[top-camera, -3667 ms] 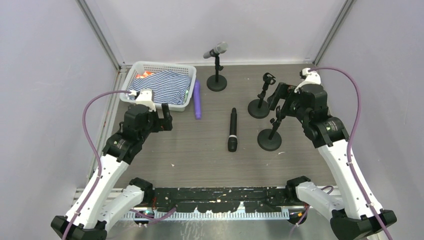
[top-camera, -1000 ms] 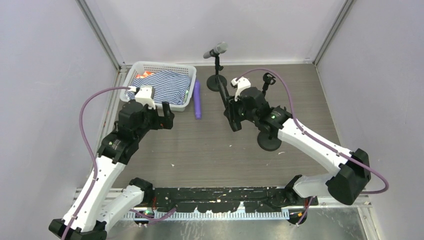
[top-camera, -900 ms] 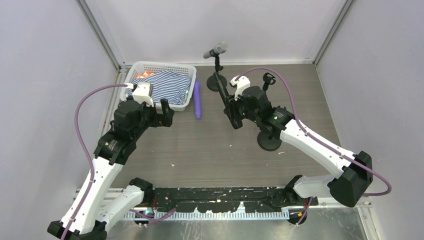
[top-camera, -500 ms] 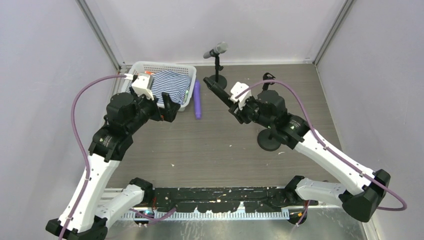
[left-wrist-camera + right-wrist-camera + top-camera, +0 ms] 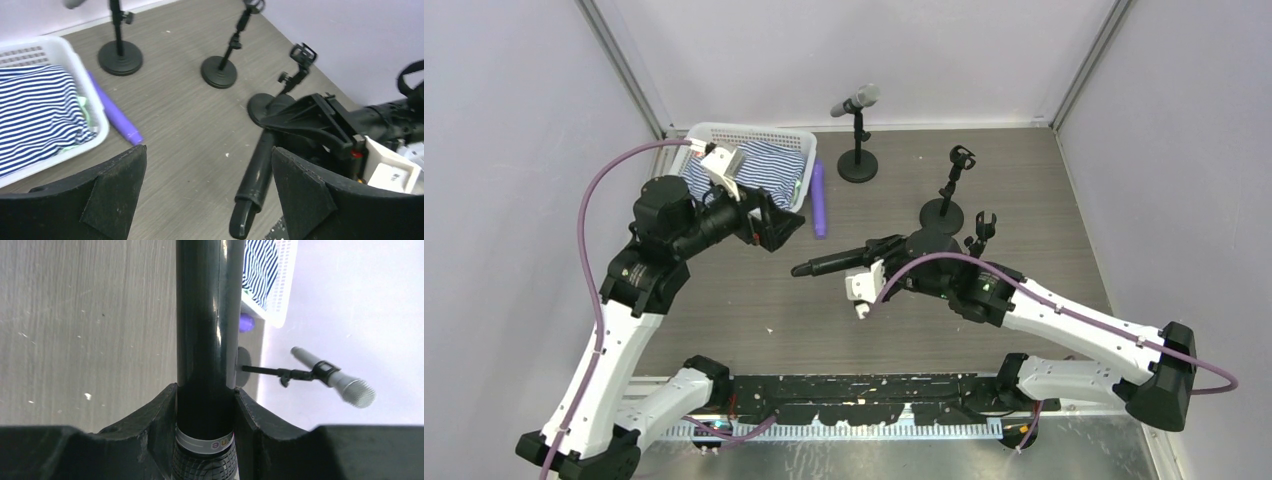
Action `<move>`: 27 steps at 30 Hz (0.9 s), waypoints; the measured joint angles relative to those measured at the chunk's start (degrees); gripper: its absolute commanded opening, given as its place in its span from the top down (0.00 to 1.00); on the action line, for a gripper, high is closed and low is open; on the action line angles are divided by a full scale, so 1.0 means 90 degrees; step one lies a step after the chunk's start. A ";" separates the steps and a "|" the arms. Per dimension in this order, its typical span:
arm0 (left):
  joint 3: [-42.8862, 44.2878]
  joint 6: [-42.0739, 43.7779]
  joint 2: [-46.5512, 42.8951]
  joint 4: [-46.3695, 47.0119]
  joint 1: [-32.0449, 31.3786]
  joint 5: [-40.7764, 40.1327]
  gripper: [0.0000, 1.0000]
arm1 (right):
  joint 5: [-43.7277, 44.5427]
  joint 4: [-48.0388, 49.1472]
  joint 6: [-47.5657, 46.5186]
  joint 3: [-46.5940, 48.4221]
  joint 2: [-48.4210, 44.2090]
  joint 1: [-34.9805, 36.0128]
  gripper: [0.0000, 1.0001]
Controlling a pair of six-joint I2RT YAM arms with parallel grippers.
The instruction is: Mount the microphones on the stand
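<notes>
**Right gripper** [image 5: 876, 262]: is being held shut on the black microphone [image 5: 829, 264]. In the right wrist view the barrel is being clamped between both fingers [image 5: 161, 412], just beyond its silver ring.

**Black microphone:** is being held roughly level over the middle of the table [image 5: 754, 300], its free end pointing left.

**Left gripper** [image 5: 774, 222]: is being held with its jaws wide apart. Nothing is being gripped or touched. It is being held above the table by the near right corner of the white basket [image 5: 724, 130], facing the free end of the black microphone.

**Silver-grey microphone** [image 5: 856, 100]: is being carried tilted in the clip of the far-centre stand [image 5: 857, 166].

**Purple microphone** [image 5: 819, 200]: is lying flat on the table just beside the right wall of the white basket.

**Right far stand** [image 5: 942, 213] and **right near stand** [image 5: 981, 226]: are standing upright near each other. The base of the nearer one is being partly hidden by the right arm.

**Striped cloth** [image 5: 769, 165]: is lying bundled inside the white basket.
</notes>
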 measured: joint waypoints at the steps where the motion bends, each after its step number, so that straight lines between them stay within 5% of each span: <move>1: -0.0007 -0.0007 0.0010 0.0005 0.0000 0.0223 0.08 | 0.0068 0.0029 -0.0253 -0.0051 0.0000 0.0085 0.99; 8: -0.0342 0.0002 0.0294 0.0022 -0.0163 0.1406 0.10 | 0.0364 0.0459 -0.1617 -0.0012 0.0107 0.0410 0.99; 20: -0.0418 0.0512 0.1095 -0.0493 -0.1212 0.1513 0.22 | 0.0576 0.0498 -0.2579 0.0396 0.0396 0.0697 0.98; 24: -0.0418 0.0665 0.1358 -0.0658 -0.1423 0.1423 0.33 | 0.0605 0.0491 -0.2679 0.0447 0.0396 0.0741 0.94; 27: -0.0418 0.0724 0.1494 -0.0709 -0.1520 0.1394 0.50 | 0.0627 0.0442 -0.2771 0.0478 0.0396 0.0755 0.90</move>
